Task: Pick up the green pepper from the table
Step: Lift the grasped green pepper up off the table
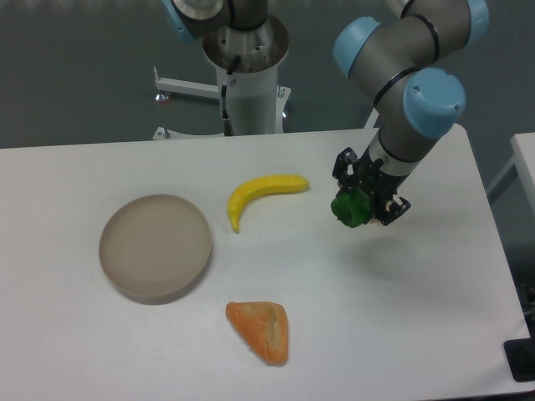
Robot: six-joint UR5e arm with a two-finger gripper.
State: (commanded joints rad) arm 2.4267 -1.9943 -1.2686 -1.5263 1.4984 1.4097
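On the white table (pixel 100 351), seen from the fixed camera, lie one banana (pixel 261 194), one round tan dish (pixel 155 246) and one orange wedge-shaped piece (pixel 261 329); each appears once. One green pepper (pixel 350 209) is also in view, not lying on the tabletop but held up above it, right of the banana's tip and well apart from the dish and the wedge. A faint shadow falls on the table below and to the right of it.

One arm reaches in from the top right, its grey links joined by blue caps. The gripper (pixel 364 200) points downward with its black fingers held about half open around the green pepper, one on each side, so the pepper sits between them and pokes out to the lower left.

Part of the pepper is covered by the fingers, and its shape is hard to make out beyond a lumpy green mass. The arm's upper link is cut off by the top edge, as is the robot base column (pixel 249 75) behind the table.
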